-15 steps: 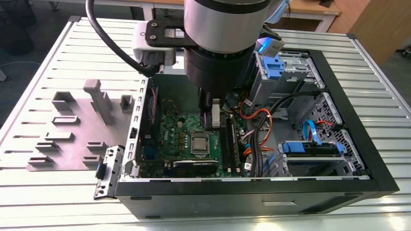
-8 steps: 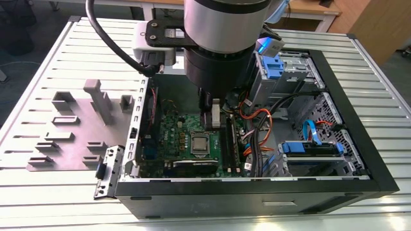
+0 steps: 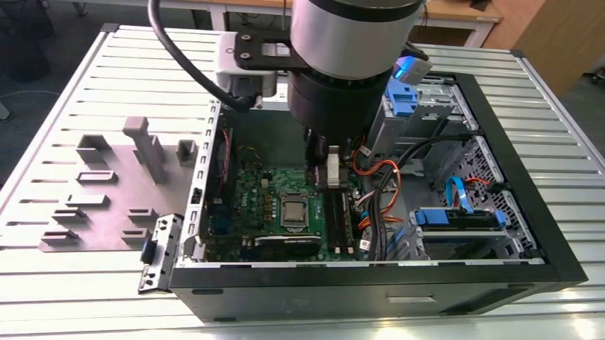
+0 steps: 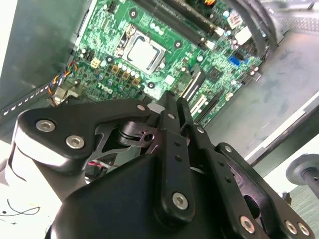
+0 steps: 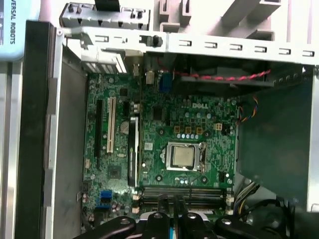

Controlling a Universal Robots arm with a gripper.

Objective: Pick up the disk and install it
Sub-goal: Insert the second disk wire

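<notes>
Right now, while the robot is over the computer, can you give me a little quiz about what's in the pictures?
1. True or false: the computer case is open, so the green circuit board inside it shows.
2. What is the gripper hanging over? A) the green circuit board B) the bare table C) the floor
3. Fill in: in the exterior view, the grey plate with blocks lies outside the computer case, on the view's ____ side.

Key: 1 true; 2 A; 3 left.
</notes>
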